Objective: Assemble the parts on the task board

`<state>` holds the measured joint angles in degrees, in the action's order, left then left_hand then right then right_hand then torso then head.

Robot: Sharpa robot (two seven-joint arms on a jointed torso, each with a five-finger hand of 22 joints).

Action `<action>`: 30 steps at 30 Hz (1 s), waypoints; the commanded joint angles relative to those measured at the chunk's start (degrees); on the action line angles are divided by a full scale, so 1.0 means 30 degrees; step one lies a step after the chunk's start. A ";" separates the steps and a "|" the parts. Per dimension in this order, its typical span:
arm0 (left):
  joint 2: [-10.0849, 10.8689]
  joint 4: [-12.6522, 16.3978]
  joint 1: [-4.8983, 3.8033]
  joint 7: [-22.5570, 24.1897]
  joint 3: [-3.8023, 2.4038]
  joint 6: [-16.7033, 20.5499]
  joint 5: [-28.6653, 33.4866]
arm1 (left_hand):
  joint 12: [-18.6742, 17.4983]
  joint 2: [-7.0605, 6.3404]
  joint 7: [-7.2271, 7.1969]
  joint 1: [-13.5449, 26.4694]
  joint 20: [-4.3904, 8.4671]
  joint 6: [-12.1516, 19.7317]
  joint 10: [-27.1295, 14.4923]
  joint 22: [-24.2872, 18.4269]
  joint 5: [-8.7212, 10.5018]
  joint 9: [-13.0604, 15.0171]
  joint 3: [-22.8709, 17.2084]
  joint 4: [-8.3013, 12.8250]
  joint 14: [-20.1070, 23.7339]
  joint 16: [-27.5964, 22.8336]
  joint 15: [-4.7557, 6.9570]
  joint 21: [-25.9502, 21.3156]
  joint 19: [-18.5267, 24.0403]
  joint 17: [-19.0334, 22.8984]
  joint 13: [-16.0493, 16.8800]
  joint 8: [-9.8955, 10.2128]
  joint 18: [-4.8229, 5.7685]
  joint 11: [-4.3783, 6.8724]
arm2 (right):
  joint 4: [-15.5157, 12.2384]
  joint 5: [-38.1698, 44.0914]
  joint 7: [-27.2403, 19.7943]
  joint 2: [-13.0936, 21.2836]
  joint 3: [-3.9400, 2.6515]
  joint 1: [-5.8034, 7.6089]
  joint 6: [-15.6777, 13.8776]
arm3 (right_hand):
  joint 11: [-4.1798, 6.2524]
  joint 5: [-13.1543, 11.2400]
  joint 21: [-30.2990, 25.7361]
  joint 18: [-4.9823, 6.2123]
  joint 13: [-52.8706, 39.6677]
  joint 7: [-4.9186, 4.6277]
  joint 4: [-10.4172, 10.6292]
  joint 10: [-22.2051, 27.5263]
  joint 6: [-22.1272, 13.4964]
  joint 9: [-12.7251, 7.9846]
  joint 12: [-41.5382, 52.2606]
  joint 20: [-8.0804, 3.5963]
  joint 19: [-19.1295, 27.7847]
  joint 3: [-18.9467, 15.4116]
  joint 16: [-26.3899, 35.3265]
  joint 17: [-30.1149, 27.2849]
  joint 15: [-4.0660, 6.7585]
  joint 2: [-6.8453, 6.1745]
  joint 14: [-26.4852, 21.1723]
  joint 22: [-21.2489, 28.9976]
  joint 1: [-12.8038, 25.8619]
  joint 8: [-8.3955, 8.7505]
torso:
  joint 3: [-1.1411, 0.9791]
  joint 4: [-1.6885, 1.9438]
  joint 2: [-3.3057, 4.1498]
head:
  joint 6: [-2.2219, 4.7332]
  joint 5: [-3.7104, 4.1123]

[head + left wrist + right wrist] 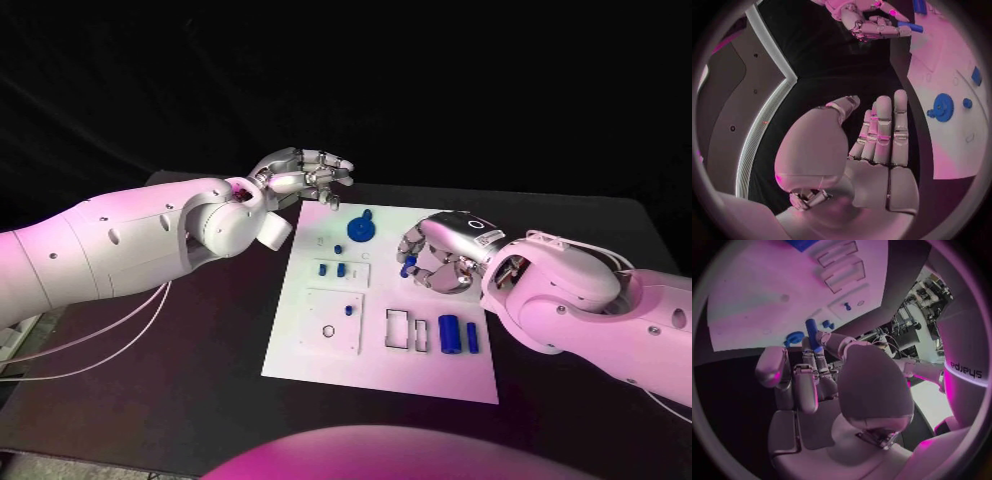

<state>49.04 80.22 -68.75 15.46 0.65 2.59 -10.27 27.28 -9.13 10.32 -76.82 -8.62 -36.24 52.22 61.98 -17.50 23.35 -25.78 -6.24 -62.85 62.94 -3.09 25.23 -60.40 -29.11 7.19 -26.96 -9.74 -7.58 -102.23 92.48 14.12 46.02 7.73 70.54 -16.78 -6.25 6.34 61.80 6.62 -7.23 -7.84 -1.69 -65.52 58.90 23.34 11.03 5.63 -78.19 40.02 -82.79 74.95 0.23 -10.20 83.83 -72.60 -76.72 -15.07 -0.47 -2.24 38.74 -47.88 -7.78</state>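
A flat white rectangular task board lies in the middle of a black worktop. The robot's right hand, silver and many-fingered, hovers over the board's right edge and pinches a small blue cylindrical peg between its fingertips; the peg stands roughly along the fingers. The left hand is raised above the board's far left corner, fingers held straight and close together, holding nothing, as far as the wrist view lets one judge. On the board, a blue toothed gear wheel sits near the far edge, just beside the left hand. 2 blue cylinders lie side by side near the board's right edge, beside a rectangular cut-out. Smaller blue pieces rest on the board's left part.
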 commanded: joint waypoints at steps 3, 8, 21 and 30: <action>-0.0129 -0.0070 -0.0013 0.0145 -0.0011 -0.0350 -0.0022 | 0.0084 -0.0035 0.0485 0.0154 -0.0082 0.0122 -0.0170 -0.0016 -0.0011 0.0027 0.0023 0.0079 0.0167 0.0084 -0.0038 -0.0067 0.0011 0.0018 -0.0020 -0.0088 -0.0132 -0.0029 | -0.0713 0.0089 -0.0280 -0.0858 -0.0012 -0.0245 -0.0178 | 0.0770 0.0187 0.0122 -0.0147 -0.0606 0.0004 -0.0152 -0.0927 0.0129 0.0045 0.0072 -0.0110 -0.0043 -0.0015 -0.0108 0.0137 0.0128 0.0013 0.0972 -0.0027 -0.0237 -0.0063 | 0.0036 -0.0004 -0.0061 | -0.0072 -0.0354; -0.0255 -0.0181 -0.0011 0.0184 -0.0011 -0.0344 -0.0022 | 0.0084 -0.0035 0.0485 0.0154 -0.0082 0.0122 -0.0170 -0.0016 -0.0011 0.0027 0.0023 0.0079 0.0167 0.0084 -0.0038 -0.0067 0.0011 0.0018 -0.0020 -0.0088 -0.0132 -0.0029 | -0.0737 0.0319 -0.0626 -0.2178 -0.0014 -0.0712 -0.0258 | 0.0760 0.0276 0.0099 -0.0144 -0.0624 -0.0008 -0.0177 -0.0900 0.0090 0.0065 0.0060 -0.0118 -0.0027 0.0010 -0.0097 0.0117 0.0127 0.0019 0.0968 -0.0023 -0.0242 -0.0051 | 0.0021 0.0030 -0.0043 | 0.0017 -0.0525; -0.0379 -0.0414 -0.0012 0.0153 0.0000 -0.0342 -0.0302 | 0.0104 -0.0029 0.0488 0.0137 -0.0089 0.0172 -0.0198 -0.0012 -0.0005 0.0039 0.0016 0.0107 0.0179 0.0094 -0.0041 -0.0079 0.0010 0.0018 -0.0020 -0.0143 -0.0134 -0.0033 | 0.0561 0.0444 -0.1467 -0.4302 0.0092 -0.2178 -0.0049 | 0.0752 0.0460 0.0079 -0.0140 -0.0664 -0.0018 -0.0217 -0.0886 0.0063 0.0110 0.0059 -0.0127 -0.0009 0.0049 -0.0073 0.0070 0.0123 0.0041 0.0958 -0.0029 -0.0237 -0.0055 | 0.0009 -0.0023 -0.0011 | -0.0141 -0.1136; -0.0408 -0.0418 -0.0013 0.0142 0.0012 -0.0373 -0.0337 | 0.0117 -0.0041 0.0490 0.0136 -0.0092 0.0187 -0.0205 -0.0010 0.0004 0.0046 0.0022 0.0120 0.0185 0.0098 -0.0042 -0.0085 0.0010 0.0019 -0.0018 -0.0173 -0.0134 -0.0034 | 0.1433 0.0460 -0.1636 -0.4931 0.0159 -0.2968 -0.0073 | 0.0747 0.0518 0.0106 -0.0146 -0.0678 -0.0025 -0.0246 -0.0868 0.0034 0.0125 0.0052 -0.0129 -0.0016 0.0063 -0.0102 0.0129 0.0121 0.0035 0.0973 -0.0053 -0.0239 -0.0048 | -0.0003 0.0002 -0.0004 | -0.0340 -0.1435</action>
<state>47.97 78.88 -68.75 15.49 0.71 2.35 -10.98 27.28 -9.13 10.12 -76.82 -8.61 -36.04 52.01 61.98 -17.50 23.39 -25.78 -6.24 -62.65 62.94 -3.29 25.23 -60.40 -29.11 7.20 -27.20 -9.74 -7.79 -98.16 93.03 10.30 31.41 8.20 61.86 -17.27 -6.24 7.68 61.79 6.62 -7.23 -7.84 -2.15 -65.51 58.90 23.67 11.03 5.63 -78.19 40.18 -82.78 74.93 0.23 -10.12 83.82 -72.71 -76.80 -15.06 -0.47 -2.25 38.70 -48.74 -11.95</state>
